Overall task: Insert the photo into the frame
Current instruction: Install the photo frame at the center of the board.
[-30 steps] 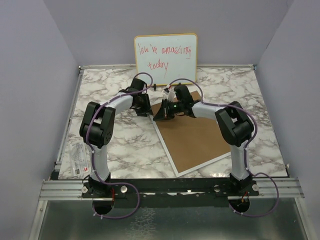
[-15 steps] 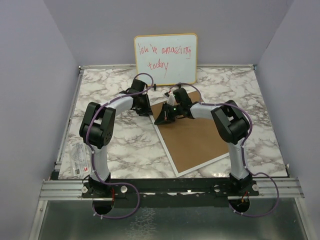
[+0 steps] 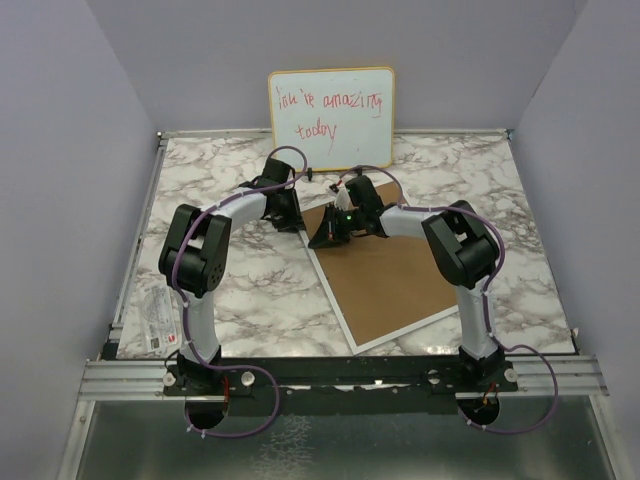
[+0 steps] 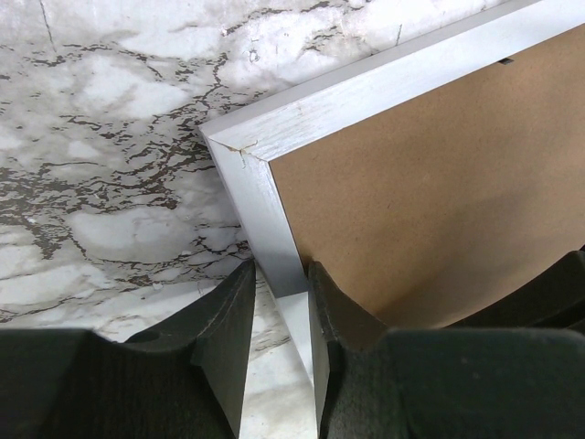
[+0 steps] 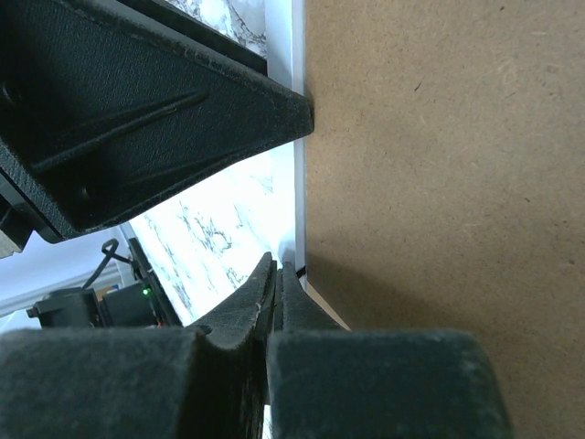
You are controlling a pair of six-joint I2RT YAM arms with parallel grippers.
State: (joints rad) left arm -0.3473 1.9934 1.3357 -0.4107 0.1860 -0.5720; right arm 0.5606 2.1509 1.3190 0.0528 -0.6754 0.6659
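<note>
Marble table [image 3: 250, 290], frame [image 4: 366, 87] lying back up

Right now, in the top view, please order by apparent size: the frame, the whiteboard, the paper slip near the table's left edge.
1-2. Frame and whiteboard: about alike; the whiteboard stands farther back, so unranked.
3. Paper slip: clearly smallest.

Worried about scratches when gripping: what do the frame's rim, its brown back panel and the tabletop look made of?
The frame rim: probably painted wood, matte white, with brushed streaks and a cracked mitre joint. The back panel: likely hardboard or fibreboard, flat brown with fine flecks. The tabletop: marble-look, grey-veined white; stone or printed laminate, I can't tell.
</note>
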